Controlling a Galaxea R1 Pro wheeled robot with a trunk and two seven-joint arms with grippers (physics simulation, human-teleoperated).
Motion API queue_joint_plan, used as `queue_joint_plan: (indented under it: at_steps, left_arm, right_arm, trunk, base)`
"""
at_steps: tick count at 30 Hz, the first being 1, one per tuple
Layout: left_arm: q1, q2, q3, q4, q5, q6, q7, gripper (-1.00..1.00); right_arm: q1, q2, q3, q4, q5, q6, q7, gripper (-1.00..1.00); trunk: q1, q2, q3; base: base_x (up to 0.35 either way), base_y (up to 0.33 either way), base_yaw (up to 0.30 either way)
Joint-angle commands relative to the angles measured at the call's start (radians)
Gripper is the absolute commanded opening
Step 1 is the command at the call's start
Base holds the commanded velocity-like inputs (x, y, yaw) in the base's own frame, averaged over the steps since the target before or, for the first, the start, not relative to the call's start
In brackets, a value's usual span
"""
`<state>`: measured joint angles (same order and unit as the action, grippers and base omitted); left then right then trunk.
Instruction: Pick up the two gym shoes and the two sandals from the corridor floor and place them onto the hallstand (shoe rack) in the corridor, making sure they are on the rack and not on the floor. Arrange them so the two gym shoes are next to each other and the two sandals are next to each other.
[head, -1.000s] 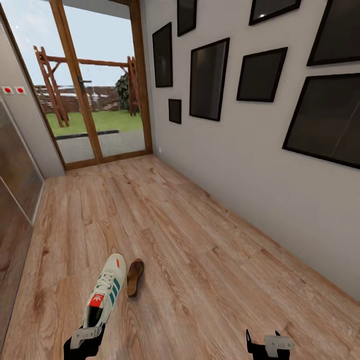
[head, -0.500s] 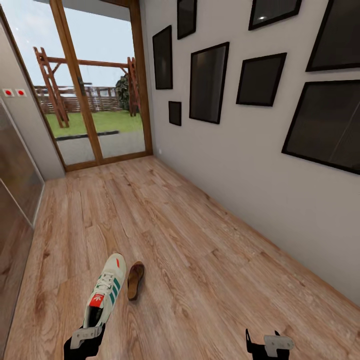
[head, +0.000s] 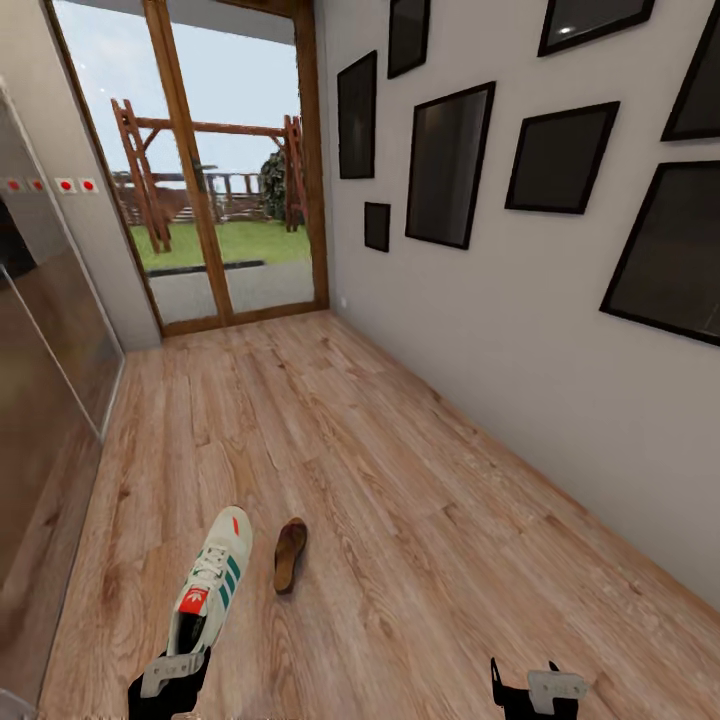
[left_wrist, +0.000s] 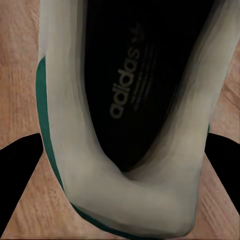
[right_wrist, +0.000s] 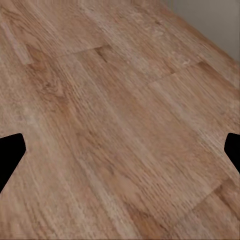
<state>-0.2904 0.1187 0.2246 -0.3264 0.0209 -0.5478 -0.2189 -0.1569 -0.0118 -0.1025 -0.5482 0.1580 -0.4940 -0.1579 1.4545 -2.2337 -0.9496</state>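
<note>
The left claw (head: 168, 672) grips 1 sneaker (head: 210, 592) by its heel, above the wood-plank floor (head: 400, 520). The right claw (head: 528, 688) hangs open, holding nothing. It's a narrow corridor: a grey wall with dark frames (head: 448, 165) and a glass door (head: 230, 160) onto a garden. "adidas" reads inside the white, green-striped, red-patched shoe. 1 brown sandal (head: 290, 555) lies on the floor just beside it.
</note>
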Motion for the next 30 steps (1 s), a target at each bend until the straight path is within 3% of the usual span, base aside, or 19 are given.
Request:
queue_joint_plan:
  at_steps: [1, 9, 30]
  left_arm:
    - [-0.001, -0.001, 0.007, 0.001, 0.002, -0.001, -0.010, -1.00]
    - [-0.001, -0.001, 0.007, 0.001, 0.002, -0.001, -0.010, -1.00]
    - [0.000, -0.001, 0.006, 0.001, 0.002, -0.001, -0.010, -1.00]
  right_arm:
    - [-0.001, 0.001, -0.002, 0.000, 0.011, -0.001, -0.006, 1.00]
    - [0.000, 0.000, -0.002, 0.001, 0.009, -0.001, -0.006, 1.00]
    - [-0.001, 0.001, -0.001, 0.000, 0.009, -0.001, -0.006, 1.00]
  trunk:
    - [0.000, 0.000, -0.001]
    - [0.000, 0.000, -0.001]
    - [0.000, 0.000, -0.001]
  base:
    - [0.049, 0.014, 0.276]
    - [0.154, 0.118, 0.206]
    - [0.284, 0.193, 0.006]
